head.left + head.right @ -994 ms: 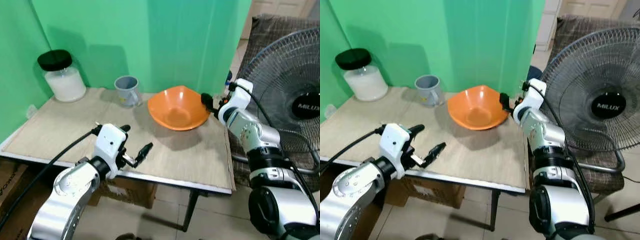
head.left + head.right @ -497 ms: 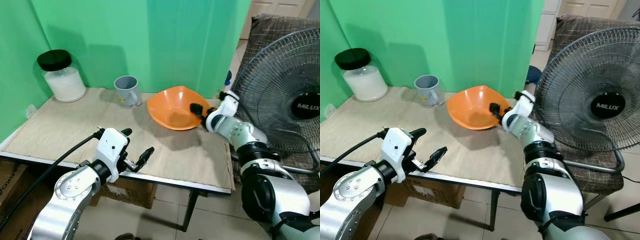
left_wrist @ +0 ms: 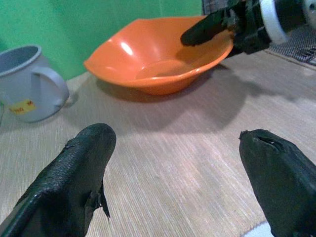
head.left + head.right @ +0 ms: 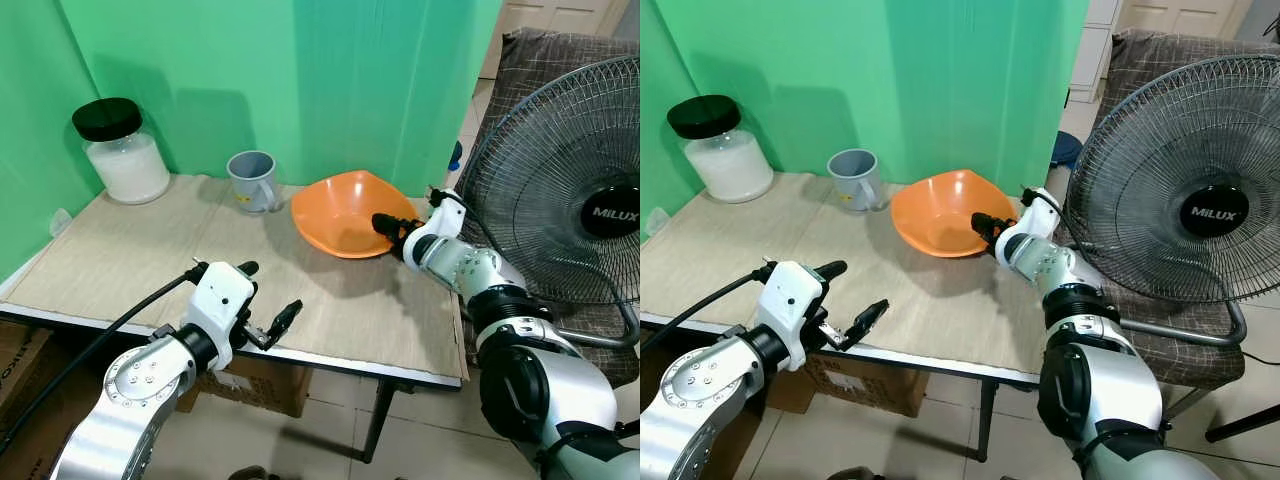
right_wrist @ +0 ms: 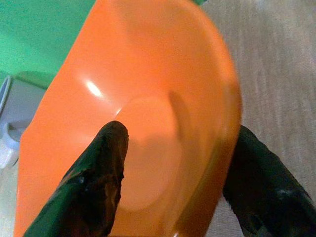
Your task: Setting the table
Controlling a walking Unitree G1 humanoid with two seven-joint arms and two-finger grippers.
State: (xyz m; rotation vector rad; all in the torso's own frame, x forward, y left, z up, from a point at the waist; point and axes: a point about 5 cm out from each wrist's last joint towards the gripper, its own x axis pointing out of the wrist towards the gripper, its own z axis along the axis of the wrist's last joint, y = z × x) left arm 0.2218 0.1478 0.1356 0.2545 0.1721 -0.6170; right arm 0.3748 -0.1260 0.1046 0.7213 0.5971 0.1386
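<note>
Right gripper [image 5: 173,182] now astride bowl [image 5: 148,98] rim (orange)

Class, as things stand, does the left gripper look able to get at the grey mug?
Probably yes. The left gripper hovers open at the near table edge, and only bare mat lies between it and the mug; the bowl sits off to the side.

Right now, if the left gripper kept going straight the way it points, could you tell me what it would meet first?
Probably the orange bowl: the left gripper, open over the table's near edge, points across bare mat at it. Depth is uncertain.
</note>
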